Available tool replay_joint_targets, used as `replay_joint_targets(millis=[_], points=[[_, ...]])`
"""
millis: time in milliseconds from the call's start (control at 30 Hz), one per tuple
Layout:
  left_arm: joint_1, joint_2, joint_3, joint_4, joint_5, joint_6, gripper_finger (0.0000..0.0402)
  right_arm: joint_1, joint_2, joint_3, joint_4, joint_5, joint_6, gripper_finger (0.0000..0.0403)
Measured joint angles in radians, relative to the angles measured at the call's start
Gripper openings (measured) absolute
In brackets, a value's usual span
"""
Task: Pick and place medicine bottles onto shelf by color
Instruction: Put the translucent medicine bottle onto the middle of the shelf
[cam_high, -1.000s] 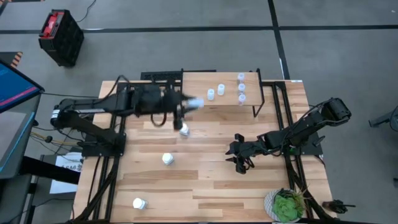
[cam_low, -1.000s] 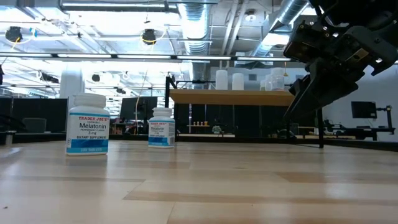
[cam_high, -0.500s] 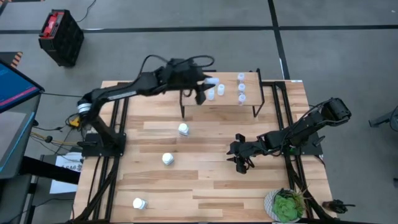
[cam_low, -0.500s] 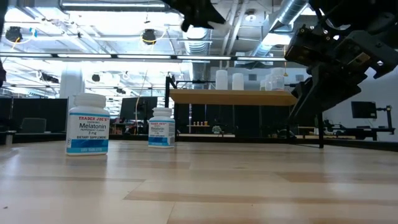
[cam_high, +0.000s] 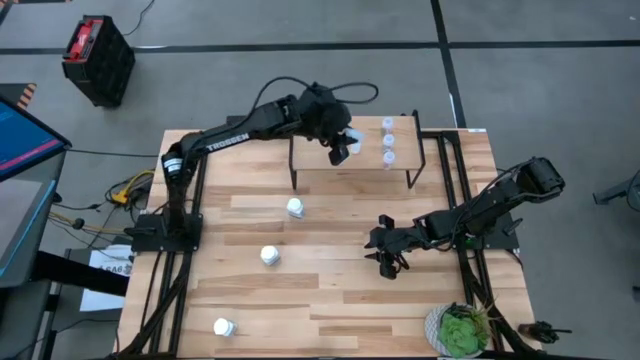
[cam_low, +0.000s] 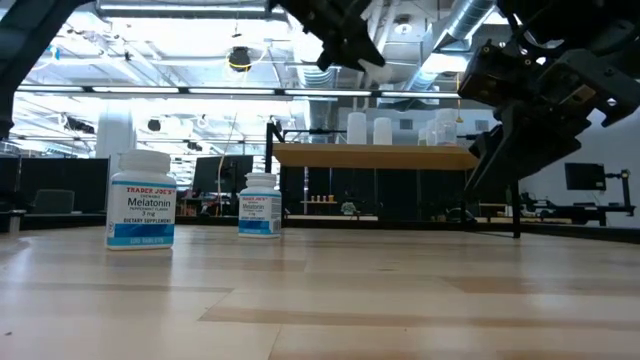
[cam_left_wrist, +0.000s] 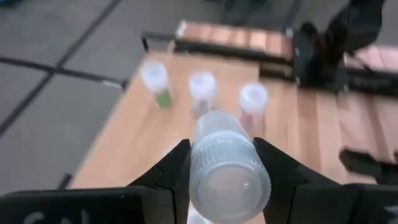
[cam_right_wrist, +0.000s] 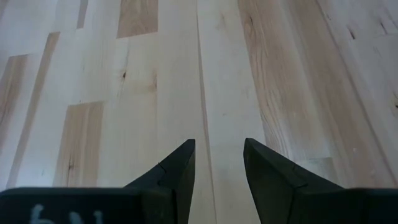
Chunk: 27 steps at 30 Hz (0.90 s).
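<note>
An industrial-style robotics laboratory: exposed silver ventilation ducts (cam_low: 470, 25) and ceiling lamps above, grey concrete floor (cam_high: 300, 60), a black-framed light-wood worktable (cam_high: 330, 290), dark computer monitors (cam_low: 585, 176) at far right.

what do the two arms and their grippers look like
Both arms are dark, jointed, tubular. The left arm carries white TROSSEN lettering, a white band near its base and a looping black cable by the wrist. Left gripper and right gripper have black, wedge-shaped fingers.
</note>
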Motion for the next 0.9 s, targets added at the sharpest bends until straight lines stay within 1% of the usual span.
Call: replay_joint_targets(millis=[167, 567, 700, 833, 900], points=[[-0.015, 0.003, 0.000, -0.119, 0.004, 0.045, 0.0112, 0.000, 0.000, 0.000, -0.001, 0.000, 0.000, 0.0159], [-0.038, 0.003, 0.000, -0.395, -0.011, 0.092, 0.0112, 0.000, 0.000, 0.000, -0.002, 0.000, -0.001, 0.0159], [-0.037, 0.003, 0.000, -0.437, -0.066, 0.084, 0.0112, 0.000, 0.000, 0.000, -0.002, 0.000, -0.002, 0.0159], [-0.037, 0.035, -0.007, -0.441, -0.201, 0.091, 0.0120, 0.000, 0.000, 0.000, -0.002, 0.000, -0.002, 0.0159], [-0.035, 0.057, -0.007, -0.424, -0.244, 0.088, 0.0121, 0.000, 0.000, 0.000, -0.005, 0.000, -0.002, 0.0159]])
